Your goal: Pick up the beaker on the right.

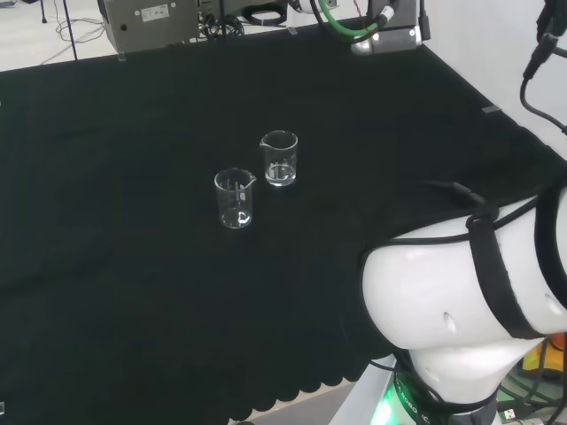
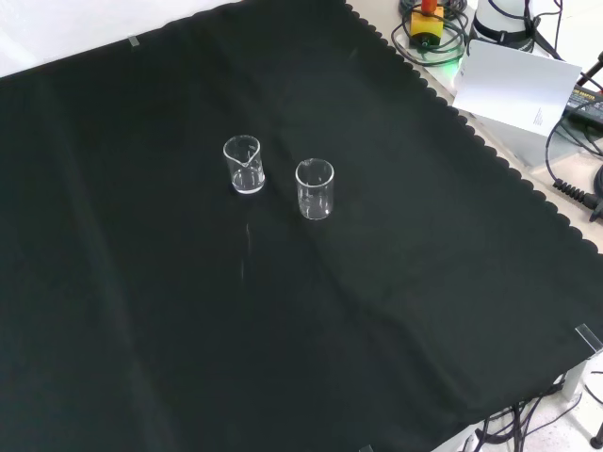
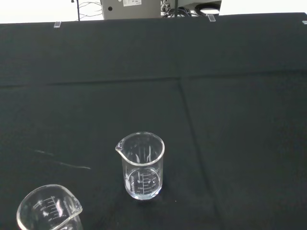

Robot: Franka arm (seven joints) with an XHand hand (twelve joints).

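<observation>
Two small clear glass beakers stand upright and apart on the black cloth (image 1: 133,266). In the head view one beaker (image 1: 235,198) is at the left and nearer, and the other beaker (image 1: 279,158) is to its right and a little farther. In the front view they appear as a left beaker (image 2: 244,164) with its spout showing and a right beaker (image 2: 315,188). The wrist view looks at one beaker (image 3: 141,165) straight ahead, with the rim of the second beaker (image 3: 48,211) cut off at the frame's corner. Both look empty. Nothing touches either beaker.
The arm's white link (image 1: 461,292) fills the head view's lower right. A grey box (image 1: 151,22) and green cable (image 1: 341,27) sit beyond the cloth's far edge. In the front view a white board (image 2: 518,80) and cables lie past the scalloped edge.
</observation>
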